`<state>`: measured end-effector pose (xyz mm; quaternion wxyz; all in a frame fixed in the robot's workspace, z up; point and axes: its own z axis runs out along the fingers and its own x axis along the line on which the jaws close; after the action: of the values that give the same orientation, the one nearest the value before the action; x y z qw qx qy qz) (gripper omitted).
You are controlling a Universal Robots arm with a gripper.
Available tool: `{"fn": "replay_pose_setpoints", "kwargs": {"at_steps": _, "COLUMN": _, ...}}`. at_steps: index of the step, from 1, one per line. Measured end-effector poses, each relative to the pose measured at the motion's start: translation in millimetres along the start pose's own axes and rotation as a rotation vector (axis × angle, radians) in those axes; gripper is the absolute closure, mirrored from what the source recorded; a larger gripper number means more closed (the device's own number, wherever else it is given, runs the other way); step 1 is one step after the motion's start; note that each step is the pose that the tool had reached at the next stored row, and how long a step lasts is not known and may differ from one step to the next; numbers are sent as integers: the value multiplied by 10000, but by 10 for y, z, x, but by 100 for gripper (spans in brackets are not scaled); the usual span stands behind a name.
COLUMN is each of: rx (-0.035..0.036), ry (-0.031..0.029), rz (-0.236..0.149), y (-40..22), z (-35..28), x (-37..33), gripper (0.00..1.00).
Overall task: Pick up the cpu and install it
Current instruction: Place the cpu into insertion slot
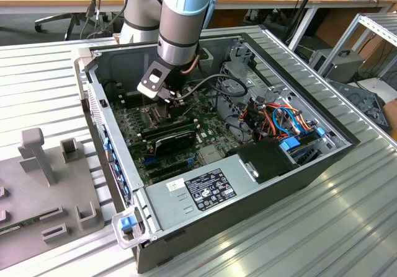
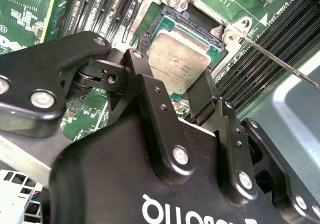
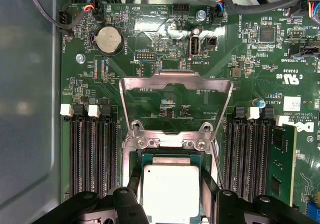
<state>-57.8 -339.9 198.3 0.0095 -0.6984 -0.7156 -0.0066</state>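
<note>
The gripper is clasping the cpu by two opposite edges, its fingers pressing against the silver chip. The cpu is sitting at the open socket on the green motherboard; whether it is fully seated, I cannot tell. The hinged metal frame is standing raised beside it.

I see an open computer case lying on the ribbed metal table. Inside it, a green motherboard carries a coin-cell battery, rows of black memory slots and one memory module seated upright. A hinged metal frame is swung open. Orange and blue cables bunch toward the exterior view's right. On that view's left sits a grey fixture tray with upright posts.
</note>
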Motion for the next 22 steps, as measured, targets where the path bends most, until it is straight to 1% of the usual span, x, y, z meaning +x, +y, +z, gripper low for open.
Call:
{"fn": "replay_pose_setpoints", "kwargs": {"at_steps": 2, "rx": 0, "ry": 0, "rz": 0, "y": 0, "z": 1, "x": 0, "gripper": 44}}
{"fn": "replay_pose_setpoints", "kwargs": {"at_steps": 3, "rx": 0, "ry": -1, "rz": 0, "y": 0, "z": 0, "x": 0, "gripper": 38}}
{"fn": "replay_pose_setpoints", "kwargs": {"at_steps": 13, "rx": -1, "ry": -3, "rz": 1, "y": -1, "z": -8, "x": -2, "gripper": 38}}
{"fn": "replay_pose_setpoints", "kwargs": {"at_steps": 17, "rx": -1, "ry": -3, "rz": 0, "y": 0, "z": -33, "x": -1, "gripper": 38}}
{"fn": "replay_pose_setpoints", "kwargs": {"at_steps": 22, "rx": -2, "ry": -3, "rz": -1, "y": -1, "z": -35, "x": -1, "gripper": 38}}
